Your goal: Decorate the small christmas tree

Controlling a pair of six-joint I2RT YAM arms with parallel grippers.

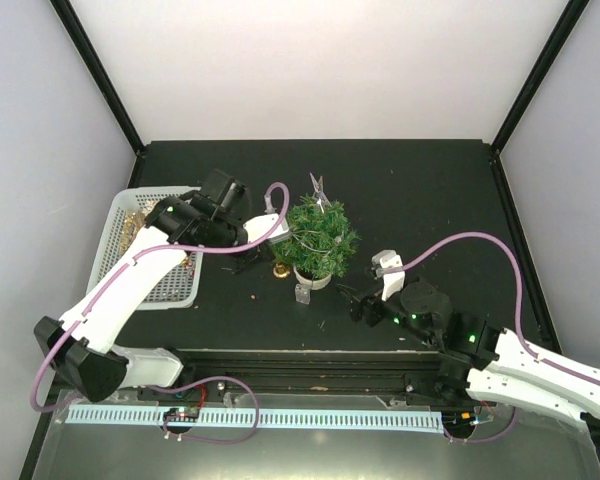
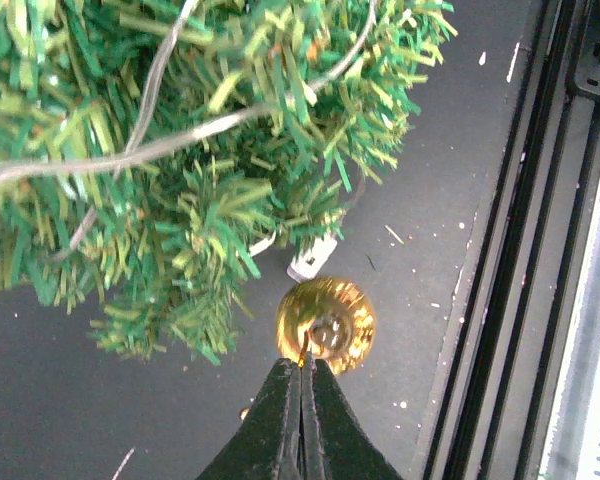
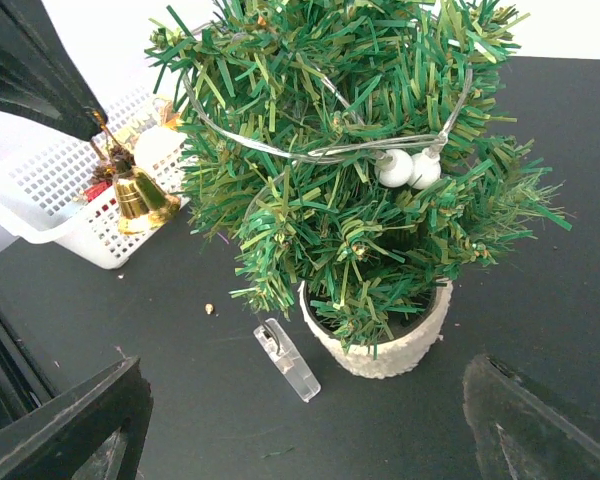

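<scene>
near the small christmas tree [image 3: 350,200] are a clip [image 3: 287,360] and bell [image 3: 140,195].

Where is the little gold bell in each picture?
Top external: the gold bell is near the middle, just lower left of the small christmas tree.
Left wrist: lower middle, at the tip of the shut left gripper.
Right wrist: left side, hanging in front of the white basket.
Shared landmark: the tree, beside the bell in every view.
</scene>
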